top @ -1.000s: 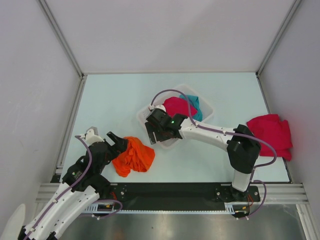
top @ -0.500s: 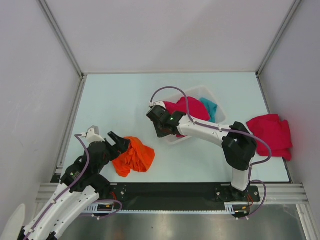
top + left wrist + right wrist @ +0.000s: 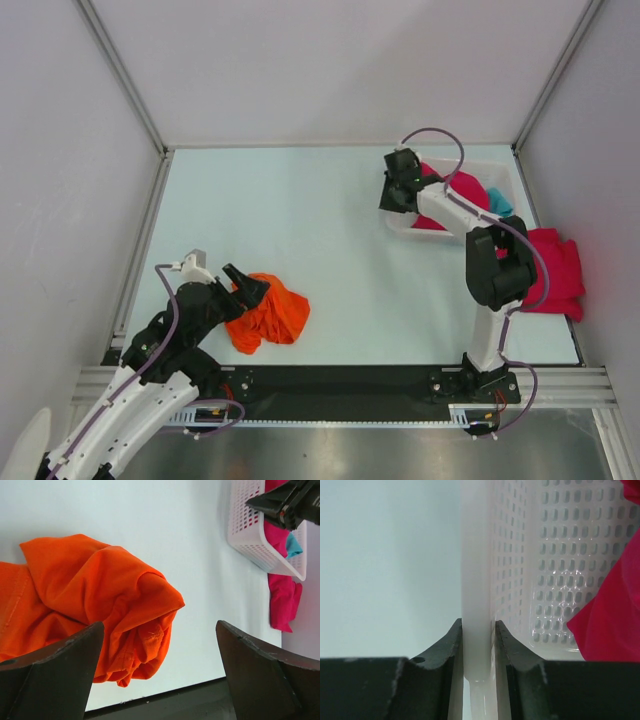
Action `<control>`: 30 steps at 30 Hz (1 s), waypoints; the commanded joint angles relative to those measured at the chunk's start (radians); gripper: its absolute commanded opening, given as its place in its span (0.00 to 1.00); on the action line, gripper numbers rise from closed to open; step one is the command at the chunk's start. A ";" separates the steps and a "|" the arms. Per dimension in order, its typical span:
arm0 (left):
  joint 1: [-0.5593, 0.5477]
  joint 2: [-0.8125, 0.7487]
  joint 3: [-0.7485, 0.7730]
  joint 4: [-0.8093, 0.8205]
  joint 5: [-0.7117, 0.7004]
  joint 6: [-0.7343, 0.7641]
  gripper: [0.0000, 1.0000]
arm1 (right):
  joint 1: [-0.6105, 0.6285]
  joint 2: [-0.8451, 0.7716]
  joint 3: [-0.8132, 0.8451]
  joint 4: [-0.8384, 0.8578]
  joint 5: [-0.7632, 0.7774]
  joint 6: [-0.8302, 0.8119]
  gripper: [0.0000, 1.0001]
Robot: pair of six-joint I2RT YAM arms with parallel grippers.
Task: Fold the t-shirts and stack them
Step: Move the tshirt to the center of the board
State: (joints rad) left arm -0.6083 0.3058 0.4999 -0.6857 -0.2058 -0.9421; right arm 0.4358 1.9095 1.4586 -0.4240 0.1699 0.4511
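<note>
I am pinching the basket (image 3: 477,555) rim in my right pincer (image 3: 479,630), probably parking it aside, and holding my left pincer (image 3: 160,627) spread beside the crumpled orange t-shirt (image 3: 100,590) on the table (image 3: 300,200), which I think needs flattening next.

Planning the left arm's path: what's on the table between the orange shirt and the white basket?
Nothing; the table is bare between the orange shirt and the white basket, as the top view and left wrist view both show.
</note>
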 commanded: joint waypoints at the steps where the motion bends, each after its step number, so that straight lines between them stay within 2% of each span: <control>1: -0.002 0.018 0.042 0.051 0.052 0.022 0.98 | -0.152 0.108 0.031 -0.091 -0.023 0.054 0.00; 8: -0.002 0.013 0.045 0.048 0.069 0.022 0.98 | -0.246 0.221 0.242 -0.183 0.048 0.018 0.00; 12: -0.002 0.015 0.060 0.043 0.074 0.025 0.98 | -0.292 0.296 0.313 -0.220 0.022 0.012 0.00; 13: -0.002 0.013 0.061 0.041 0.072 0.026 0.97 | -0.296 0.304 0.325 -0.222 0.013 0.012 0.02; 14: -0.002 0.015 0.063 0.038 0.072 0.028 0.98 | -0.299 0.312 0.350 -0.226 -0.001 0.009 0.15; 16: -0.002 0.022 0.066 0.037 0.074 0.032 0.98 | -0.304 0.318 0.374 -0.228 -0.009 -0.005 0.33; 17: -0.002 0.026 0.071 0.035 0.074 0.034 0.97 | -0.304 0.315 0.384 -0.228 -0.013 -0.012 0.47; 18: -0.002 0.029 0.074 0.034 0.075 0.037 0.98 | -0.304 0.312 0.403 -0.219 -0.015 -0.028 0.50; 23: -0.004 0.045 0.078 0.034 0.080 0.037 0.97 | -0.290 0.254 0.451 -0.171 -0.044 -0.080 0.65; 30: -0.002 0.047 0.071 0.035 0.091 0.039 0.97 | -0.201 0.140 0.465 -0.121 0.045 -0.133 0.64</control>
State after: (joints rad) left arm -0.6083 0.3489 0.5392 -0.6674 -0.1410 -0.9310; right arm 0.1642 2.1857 1.8763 -0.5945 0.1577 0.3775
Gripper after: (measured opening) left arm 0.972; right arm 0.642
